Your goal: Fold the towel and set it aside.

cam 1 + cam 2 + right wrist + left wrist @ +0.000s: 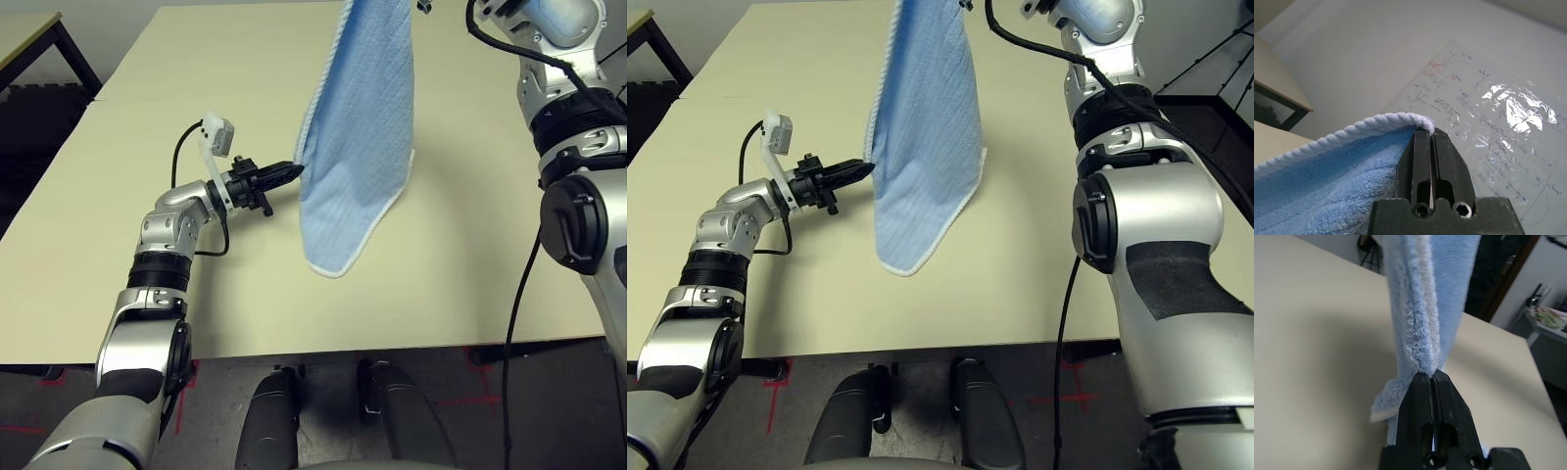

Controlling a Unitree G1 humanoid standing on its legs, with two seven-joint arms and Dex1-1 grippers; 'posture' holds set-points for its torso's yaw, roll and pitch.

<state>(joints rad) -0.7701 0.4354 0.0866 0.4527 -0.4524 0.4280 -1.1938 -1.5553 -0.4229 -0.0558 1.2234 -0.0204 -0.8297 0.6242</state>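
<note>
The light-blue towel (358, 127) with white edging hangs in the air above the beige table (133, 230), its lowest corner just over the tabletop. My right gripper (1431, 139) is raised high and shut on the towel's top white edge (1376, 122). My left gripper (292, 172) reaches in from the left and is shut on the towel's left hanging edge, about midway down. In the left wrist view the black fingers (1447, 396) pinch the fluffy blue fold (1422, 323) tightly.
A dark-framed side table (39, 39) stands at the far left. A black cable (519, 294) hangs along my right arm. Beyond the table's near right corner sits another desk with clutter (1547, 318).
</note>
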